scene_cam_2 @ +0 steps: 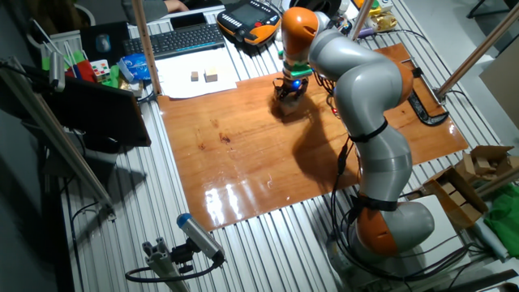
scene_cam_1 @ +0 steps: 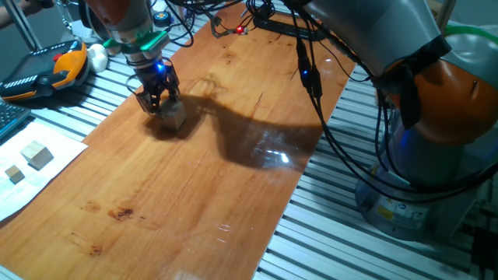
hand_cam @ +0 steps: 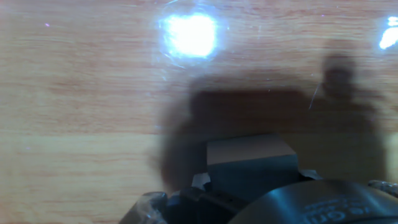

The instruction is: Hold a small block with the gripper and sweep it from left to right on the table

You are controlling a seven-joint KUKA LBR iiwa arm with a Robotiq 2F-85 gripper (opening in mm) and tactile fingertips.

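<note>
The gripper (scene_cam_1: 159,101) has its fingers (scene_cam_1: 148,99) squeezed tight on the small block (scene_cam_1: 173,114), which sits low on the table (scene_cam_1: 187,194) near the middle of its far edge. Held down like that, the block can probably slide along the wood without slipping out

White paper sheet (scene_cam_2: 197,79) at desk's far edge, two pale cubes (scene_cam_2: 203,76) on it; black keyboard (scene_cam_2: 182,38) beyond; orange-black pendant (scene_cam_2: 251,19) near far corner; cardboard box (scene_cam_2: 478,162) off right edge.
</note>
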